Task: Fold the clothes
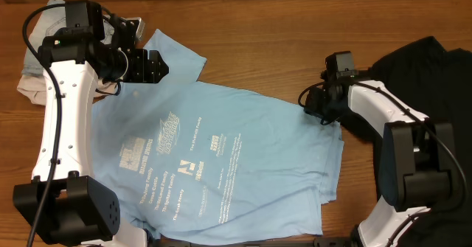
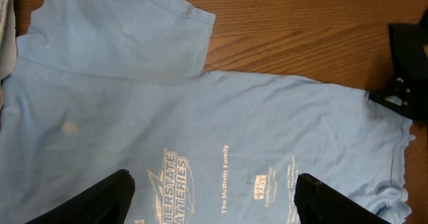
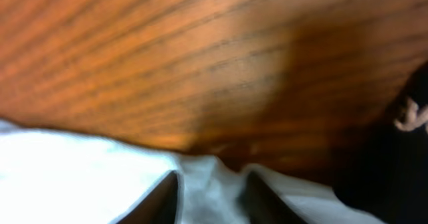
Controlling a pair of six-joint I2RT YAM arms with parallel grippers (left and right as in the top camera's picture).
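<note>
The sky-blue T-shirt [image 1: 221,158] lies spread flat on the wooden table, white lettering facing up. My left gripper [image 1: 151,65] hovers open over its upper left part, near a sleeve. In the left wrist view the open fingers [image 2: 214,197] frame the lettering on the shirt [image 2: 134,103], with nothing between them. My right gripper [image 1: 313,103] is at the shirt's right edge. In the blurred right wrist view its fingers [image 3: 210,190] are closing around a raised fold of the pale fabric [image 3: 67,177]. The black T-shirt [image 1: 420,63] lies bunched at the far right.
A beige and grey garment [image 1: 29,77] lies crumpled at the far left, under the left arm. The bare wooden table [image 1: 280,26] runs along the back. The right arm's gripper [image 2: 401,97] shows at the right edge of the left wrist view.
</note>
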